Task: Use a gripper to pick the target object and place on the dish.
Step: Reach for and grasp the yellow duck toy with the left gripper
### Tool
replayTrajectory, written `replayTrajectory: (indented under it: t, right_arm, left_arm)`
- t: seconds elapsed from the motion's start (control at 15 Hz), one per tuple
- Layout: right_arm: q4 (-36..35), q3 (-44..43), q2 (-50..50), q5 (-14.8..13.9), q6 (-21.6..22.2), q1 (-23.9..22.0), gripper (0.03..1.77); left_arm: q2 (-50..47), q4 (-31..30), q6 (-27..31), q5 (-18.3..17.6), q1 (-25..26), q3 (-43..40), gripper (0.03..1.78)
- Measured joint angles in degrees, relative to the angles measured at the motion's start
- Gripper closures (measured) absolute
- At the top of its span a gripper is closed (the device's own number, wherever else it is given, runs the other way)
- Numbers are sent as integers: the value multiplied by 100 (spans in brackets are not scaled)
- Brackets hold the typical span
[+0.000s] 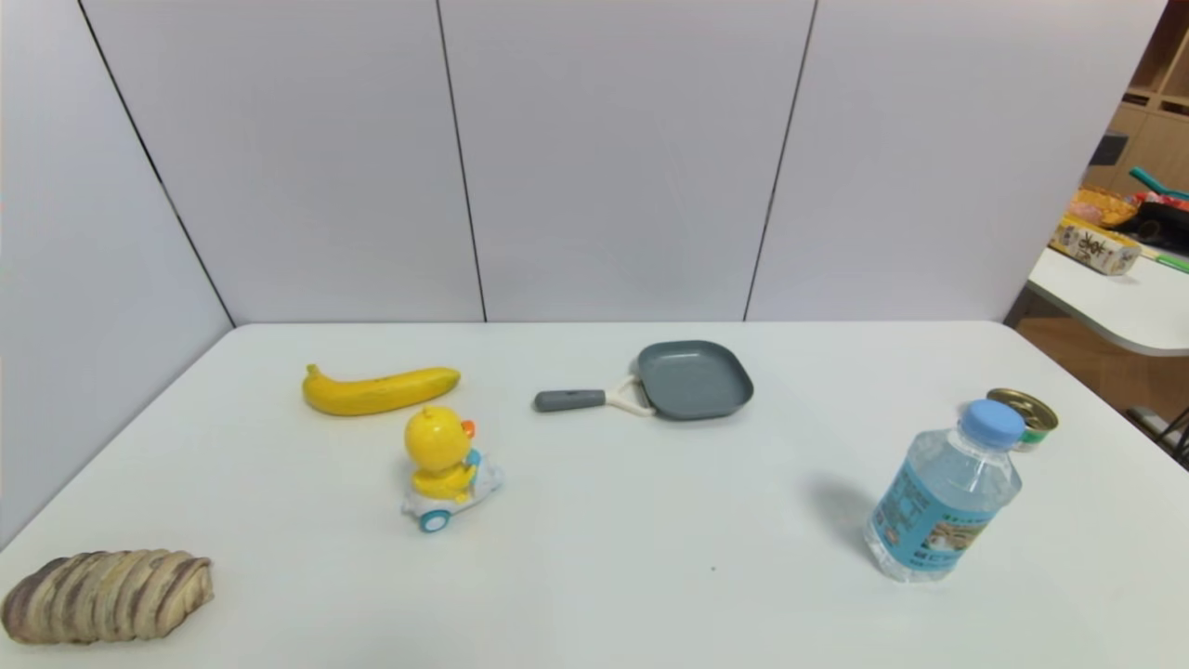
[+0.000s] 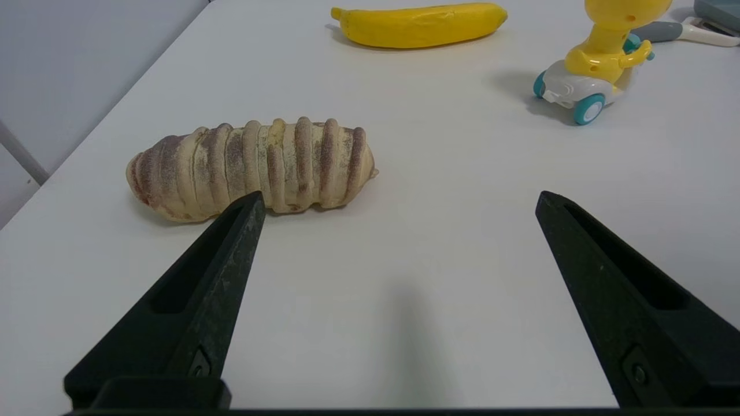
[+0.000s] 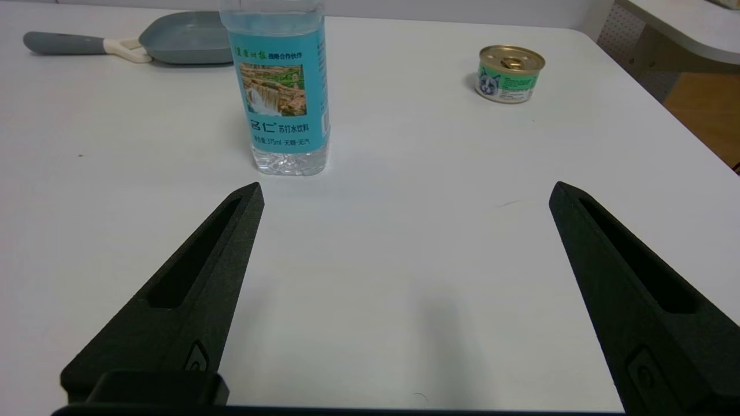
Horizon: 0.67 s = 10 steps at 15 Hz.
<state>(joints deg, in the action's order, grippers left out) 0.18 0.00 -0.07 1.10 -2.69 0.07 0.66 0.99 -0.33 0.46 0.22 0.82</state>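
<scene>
Right now the yellow duck toy on its white cart (image 1: 450, 469) stands left of centre in the head view, just below the banana (image 1: 380, 389) and well apart from the blue-grey square frying pan (image 1: 695, 378) at centre. Both the left gripper (image 2: 399, 202) and the right gripper (image 3: 404, 190) are spread wide and hold nothing. A bread loaf (image 1: 105, 596) sits lower left; a water bottle (image 1: 946, 491) and tin can (image 1: 1024, 418) sit right.

A bread loaf (image 2: 251, 169) lies just past one fingertip; banana (image 2: 419, 24) farther off. Bottle (image 3: 281, 86) stands ahead of another fingertip, can (image 3: 510, 73) beyond.
</scene>
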Motion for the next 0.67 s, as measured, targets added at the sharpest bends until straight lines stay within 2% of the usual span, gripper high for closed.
replayTrajectory:
  t: [0.27, 0.4, 0.67]
  right_arm:
    - [0, 0, 0, 0, -2, 0, 9]
    - [0, 0, 0, 2, -2, 0, 9]
    - [0, 0, 0, 2, 0, 0, 9]
  left_arm:
    - [614, 595, 339, -57, 2, 891, 12]
    - [1111, 829, 571, -252, 2, 1348, 12]
    - [2406, 724, 1126, -677, -63, 2007, 12]
